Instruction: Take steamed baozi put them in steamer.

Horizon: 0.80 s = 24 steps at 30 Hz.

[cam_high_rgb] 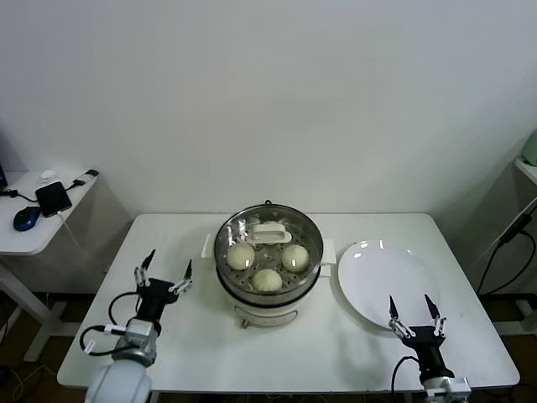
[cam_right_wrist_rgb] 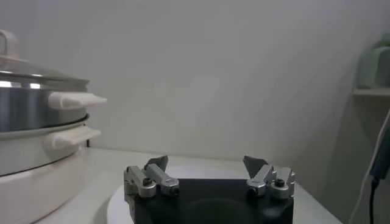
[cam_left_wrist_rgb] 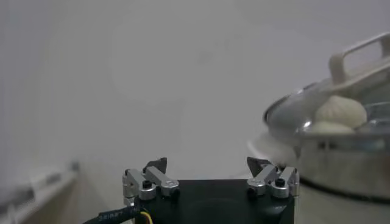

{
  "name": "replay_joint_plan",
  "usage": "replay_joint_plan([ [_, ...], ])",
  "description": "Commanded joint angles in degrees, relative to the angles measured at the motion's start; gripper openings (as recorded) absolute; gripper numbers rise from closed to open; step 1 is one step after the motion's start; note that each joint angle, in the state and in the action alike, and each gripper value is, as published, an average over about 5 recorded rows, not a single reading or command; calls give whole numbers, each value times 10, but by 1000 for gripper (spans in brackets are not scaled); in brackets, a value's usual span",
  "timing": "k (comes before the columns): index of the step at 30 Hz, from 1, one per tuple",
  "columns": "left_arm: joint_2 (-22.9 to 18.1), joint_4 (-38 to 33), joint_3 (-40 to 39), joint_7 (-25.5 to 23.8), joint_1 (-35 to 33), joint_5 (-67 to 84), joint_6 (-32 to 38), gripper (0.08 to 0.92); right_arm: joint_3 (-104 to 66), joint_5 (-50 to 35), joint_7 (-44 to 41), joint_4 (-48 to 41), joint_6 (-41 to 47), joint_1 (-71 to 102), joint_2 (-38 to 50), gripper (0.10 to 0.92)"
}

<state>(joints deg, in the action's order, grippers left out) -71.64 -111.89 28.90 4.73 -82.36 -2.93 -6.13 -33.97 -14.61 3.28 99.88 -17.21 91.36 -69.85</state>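
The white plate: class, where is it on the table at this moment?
In the head view, the white plate lies empty on the table's right side, just right of the steamer, with the right gripper at its near edge.

a plain white wall (cam_high_rgb: 277,92) fills the back. a white table (cam_high_rgb: 168,336) stands against it. to the left is a lower white side table (cam_high_rgb: 33,239) with a blue mouse (cam_high_rgb: 26,218), a dark phone (cam_high_rgb: 53,198) and cables. at the right edge, a shelf (cam_high_rgb: 527,168) holds something pale green (cam_high_rgb: 530,147); black cables (cam_high_rgb: 503,252) hang below.
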Motion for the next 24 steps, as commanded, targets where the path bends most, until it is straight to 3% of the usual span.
replay_joint_plan([
  [1,4,94,48,6,-51,226,110,823,3,-35,-8,-20,0,-3,6,823],
  [24,-6,74,37,-7,-63,205,120,823,6,-38,-11,-20,-9,-2,3,823],
])
